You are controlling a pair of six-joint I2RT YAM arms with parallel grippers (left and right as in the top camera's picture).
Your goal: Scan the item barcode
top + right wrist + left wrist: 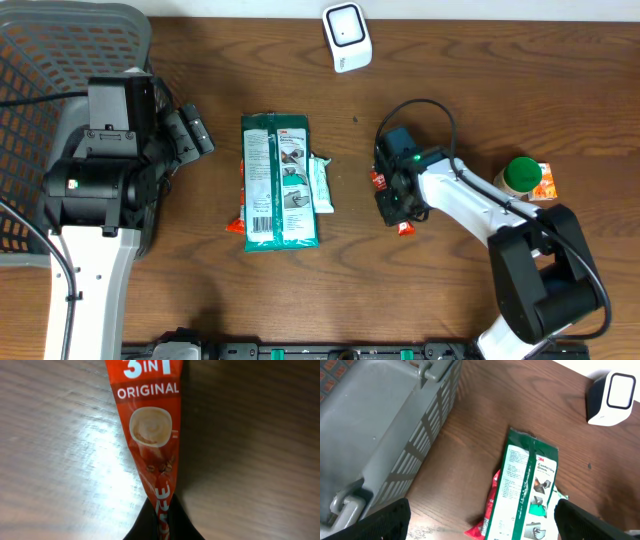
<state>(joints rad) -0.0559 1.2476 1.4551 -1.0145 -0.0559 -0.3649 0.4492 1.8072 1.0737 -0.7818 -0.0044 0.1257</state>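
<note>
Two right fingers (141, 531) tight on coffee sachet (150, 435); left fingers (390, 520) wide.

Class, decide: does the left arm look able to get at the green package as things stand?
Probably yes. The left gripper stands open facing the green package, with only bare table between them. The right gripper, shut on a red coffee sachet, sits on the package's far side.

You've got a mock shop checkout here; grey basket (100, 15), white barcode scanner (347, 37), packaged goods (280, 180) on the surface (500, 90).
</note>
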